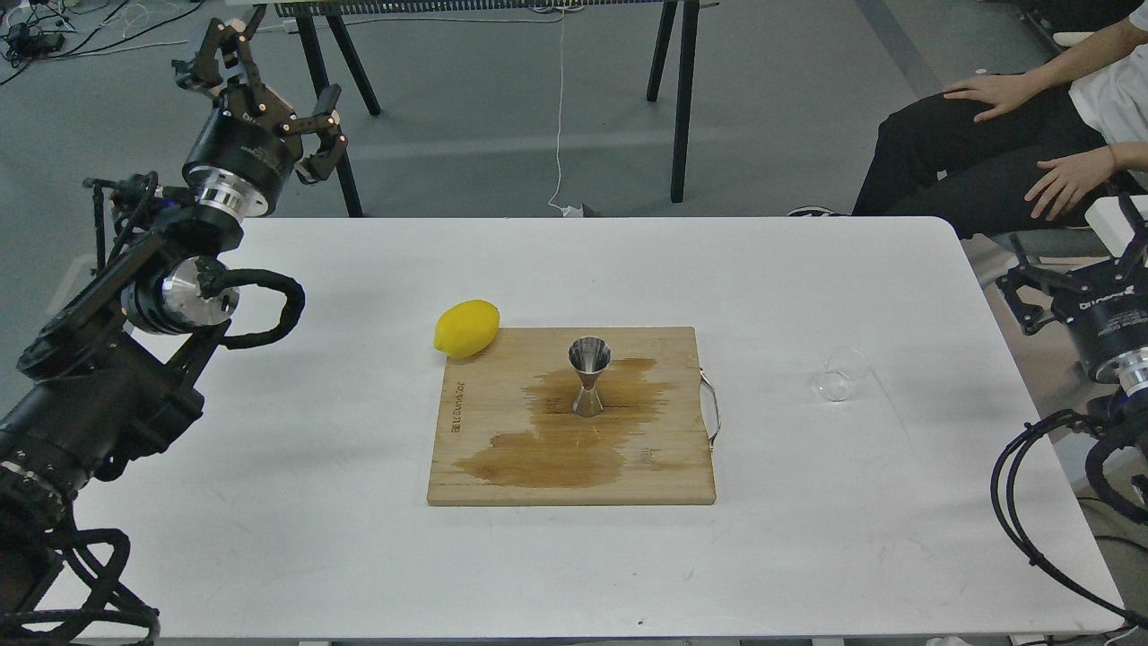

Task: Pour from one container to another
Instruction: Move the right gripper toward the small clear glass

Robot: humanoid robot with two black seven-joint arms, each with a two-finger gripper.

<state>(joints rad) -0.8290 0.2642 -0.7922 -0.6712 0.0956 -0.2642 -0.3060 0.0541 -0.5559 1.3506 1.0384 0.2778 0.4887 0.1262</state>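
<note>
Wet cutting board (502, 467) bears upright jigger (588, 377); glass cup (843, 374) standing upright; left claw (269, 81) open, empty; right claw's state unclear.

Single view, head camera. Mounted high at the near long edge of the table (269, 538), facing forward and tilted down. Medium range: the whole tabletop fits except its near corners; the board (502, 484) sits about centre frame. Left arm (99, 395) enters from the left edge, right arm (1108, 359) from the right edge, only partly in frame. Beyond the far edge the view reaches the floor (502, 99) and a seated person (987, 152) top right. No second view shares the scene.
</note>
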